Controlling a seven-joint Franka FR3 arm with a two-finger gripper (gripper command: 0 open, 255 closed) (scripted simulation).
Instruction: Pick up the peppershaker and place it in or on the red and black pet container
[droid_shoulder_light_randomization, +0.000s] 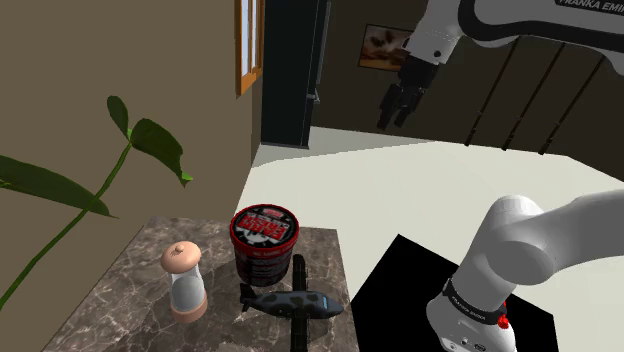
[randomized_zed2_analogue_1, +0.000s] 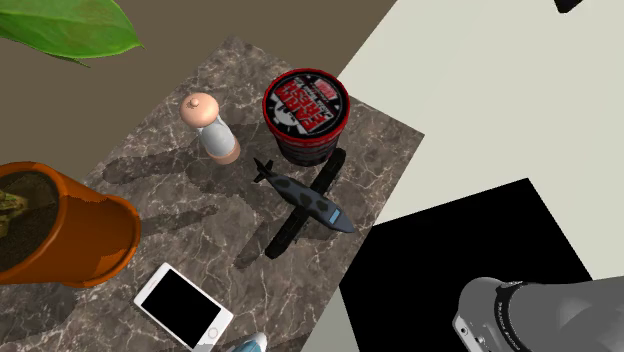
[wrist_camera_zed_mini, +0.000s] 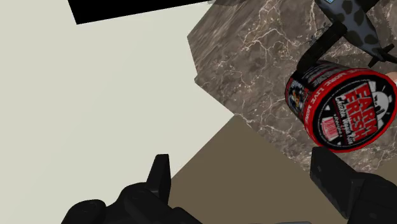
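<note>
gripper (droid_shoulder_light_randomization: 397, 108) is hanging high up, well apart from the bench (droid_shoulder_light_randomization: 110, 290), fingers spread and gripping nothing.

shaker (droid_shoulder_light_randomization: 185, 285) is standing upright on the bench with its long axis vertical and its rounded cap up. It's sitting just beside the container (droid_shoulder_light_randomization: 266, 243), on the shoulder view's left, not touching it.

From the gripper, the shaker is lying far below and toward the shoulder view's left, past the container. In the wrist view the container is sitting close by one finger, so the hand is looking at the bench corner, short of the shaker.

My read: the approach is not yet begun. The next move is calling for a long descent plus travel across the container, then closing around the shaker's body.

Risk: clipping the container, or the toy plane (droid_shoulder_light_randomization: 295, 302) lying just beside it.

Count: one shaker, one container, one toy plane, one phone (randomized_zed2_analogue_1: 183, 305), one potted plant (randomized_zed2_analogue_1: 60, 225), one arm.
</note>
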